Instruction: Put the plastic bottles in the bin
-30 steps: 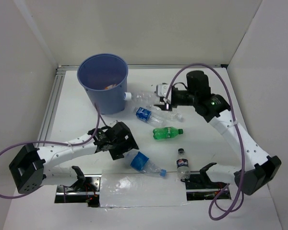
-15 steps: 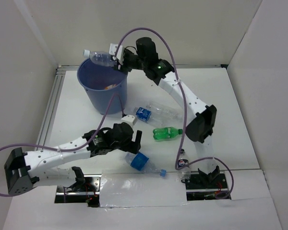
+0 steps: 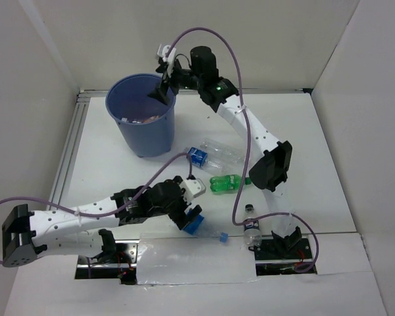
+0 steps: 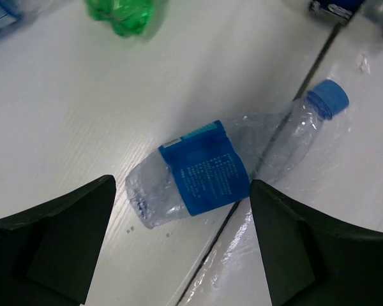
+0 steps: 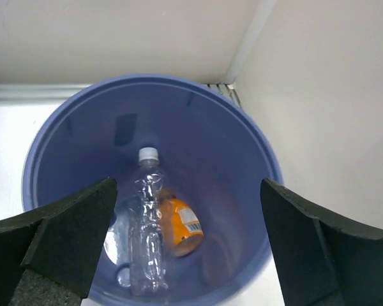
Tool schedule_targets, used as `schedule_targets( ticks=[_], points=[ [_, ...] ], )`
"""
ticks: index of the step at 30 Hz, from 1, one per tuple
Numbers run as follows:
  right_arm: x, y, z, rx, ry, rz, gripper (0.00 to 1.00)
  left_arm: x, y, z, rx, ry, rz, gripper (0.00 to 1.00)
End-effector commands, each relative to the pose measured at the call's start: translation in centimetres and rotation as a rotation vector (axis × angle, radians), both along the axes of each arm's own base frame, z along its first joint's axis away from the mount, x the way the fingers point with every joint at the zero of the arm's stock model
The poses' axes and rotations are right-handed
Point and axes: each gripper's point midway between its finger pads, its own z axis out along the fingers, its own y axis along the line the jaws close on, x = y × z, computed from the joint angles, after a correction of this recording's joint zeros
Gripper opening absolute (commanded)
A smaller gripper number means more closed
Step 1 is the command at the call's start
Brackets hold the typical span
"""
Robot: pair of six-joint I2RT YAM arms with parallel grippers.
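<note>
The blue-violet bin (image 3: 137, 135) stands at the back left. My right gripper (image 3: 165, 87) hangs open above its mouth. In the right wrist view the gripper (image 5: 188, 255) holds nothing; a clear bottle (image 5: 145, 239) and an orange bottle (image 5: 182, 226) lie inside the bin (image 5: 258, 143). My left gripper (image 3: 187, 212) is open just above a crushed clear bottle with a blue label (image 3: 197, 226). In the left wrist view that bottle (image 4: 204, 169) lies between the open fingers of the gripper (image 4: 179, 255), untouched. On the table lie another blue-labelled bottle (image 3: 210, 155), a green bottle (image 3: 229, 183) and a small cola bottle (image 3: 251, 227).
A clear plastic sheet (image 3: 191, 260) covers the table's near edge, and the crushed bottle's capped neck (image 4: 327, 99) lies over its seam. White walls close in the table on three sides. The right arm's links (image 3: 270, 164) rise above the middle bottles.
My right arm carried a clear bottle from the table up over the bin and let go; the bottle now lies inside. My left gripper moved right, over the blue-labelled crushed bottle.
</note>
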Motion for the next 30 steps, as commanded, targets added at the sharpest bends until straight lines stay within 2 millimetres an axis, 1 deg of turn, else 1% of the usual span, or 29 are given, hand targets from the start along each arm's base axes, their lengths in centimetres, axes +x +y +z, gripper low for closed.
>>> schedule_targets(
  ticks=[1,2,4,5,6,7,8,9,10,11,12,13,14,15,16,17,18,19,20,21,22,23,24,25,26,27,28,29,30],
  points=[
    [0.3,-4.0,8.2,0.188,-0.007,-0.048,1.00,-1.2,-3.5,1.9,-0.029,-0.126,-0.279,0.98],
    [1.5,-6.0,9.0,0.199,-0.014,-0.094,1.00,-1.1,-3.8,2.1,-0.013,-0.158,-0.325,0.98],
    [1.8,-9.6,10.0,0.206,0.025,-0.145,1.00,-2.2,-4.7,1.4,0.001,-0.167,-0.416,0.98],
    [4.0,-13.4,8.3,0.185,0.072,-0.214,0.96,-2.1,-5.0,1.3,0.016,-0.193,-0.450,0.98],
    [4.5,-15.8,7.6,0.172,0.095,-0.242,0.89,-2.5,-5.5,1.1,0.025,-0.198,-0.488,0.98],
    [3.1,-17.9,7.7,0.164,0.133,-0.209,0.77,-3.1,-5.8,-0.3,0.064,-0.184,-0.528,0.98],
    [3.3,-20.2,6.3,0.143,0.174,-0.223,0.64,-3.0,-6.0,-0.9,0.093,-0.195,-0.564,0.98],
    [4.3,-24.4,2.4,0.109,0.269,-0.282,0.49,-3.4,-6.2,-1.7,0.119,-0.194,-0.593,0.98],
    [2.4,-26.2,0.8,0.074,0.347,-0.282,0.47,-3.7,-6.3,-2.6,0.146,-0.196,-0.623,0.98],
    [1.5,-27.9,-0.7,0.024,0.332,-0.259,0.47,-3.5,-6.9,-3.5,0.179,-0.220,-0.653,0.98],
    [0.8,-30.5,-5.0,-0.005,0.436,-0.301,0.52,-3.3,-7.4,-3.8,0.181,-0.236,-0.665,0.98],
    [-0.4,-31.7,-6.7,-0.019,0.477,-0.301,0.69,-3.5,-7.6,-4.4,0.196,-0.243,-0.689,1.00],
    [-2.6,-32.7,-6.8,-0.039,0.466,-0.301,0.76,-3.3,-7.9,-5.7,0.233,-0.231,-0.706,1.00],
    [-4.5,-33.5,-10.5,-0.042,0.558,-0.308,0.83,-3.1,-8.1,-6.3,0.256,-0.240,-0.729,1.00],
    [-5.6,-35.0,-11.4,-0.033,0.576,-0.335,0.89,-3.2,-8.3,-6.7,0.270,-0.231,-0.746,1.00],
    [-7.4,-35.4,-10.6,-0.031,0.526,-0.343,0.95,-3.6,-8.4,-7.3,0.287,-0.226,-0.767,1.00],
    [-9.3,-35.5,-13.1,-0.021,0.599,-0.345,0.96,-3.6,-8.2,-8.6,0.317,-0.211,-0.780,1.00],
    [-10.1,-35.9,-13.6,-0.024,0.590,-0.355,0.97,-4.0,-8.2,-9.1,0.328,-0.204,-0.792,1.00],
    [-11.4,-36.2,-13.2,-0.027,0.564,-0.367,0.97,-3.8,-8.1,-9.5,0.345,-0.203,-0.785,1.00],
    [-12.1,-36.1,-13.7,-0.033,0.560,-0.364,0.99,-3.4,-8.2,-9.8,0.360,-0.223,-0.780,0.98],
    [-13.1,-36.1,-15.0,-0.024,0.597,-0.366,0.99,-3.6,-8.0,-10.6,0.387,-0.218,-0.785,0.96],
    [-13.7,-35.8,-14.6,-0.014,0.580,-0.360,0.99,-2.6,-8.3,-10.4,0.405,-0.252,-0.749,0.83],
    [-14.4,-35.9,-15.3,-0.005,0.603,-0.360,0.97,-2.3,-8.1,-10.7,0.420,-0.250,-0.729,0.74],
    [-14.6,-36.2,-15.5,-0.001,0.606,-0.372,0.96,-1.8,-8.6,-10.1,0.415,-0.274,-0.709,0.63],
    [-14.8,-36.0,-15.1,0.004,0.594,-0.363,0.94,-0.9,-8.6,-9.8,0.429,-0.305,-0.660,0.48],
    [-15.0,-36.1,-15.4,0.016,0.605,-0.361,0.87,-0.6,-8.8,-9.2,0.413,-0.318,-0.636,0.00],
    [-15.1,-36.4,-15.5,0.016,0.616,-0.368,0.83,0.0,-9.0,-8.4,0.399,-0.345,-0.596,0.00],
    [-15.4,-36.2,-15.5,0.022,0.628,-0.360,0.77,0.6,-9.5,-6.5,0.363,-0.380,-0.556,0.00],
    [-15.5,-36.5,-15.7,0.018,0.628,-0.366,0.71,1.1,-9.3,-5.6,0.342,-0.385,-0.519,0.00]
  ],
)
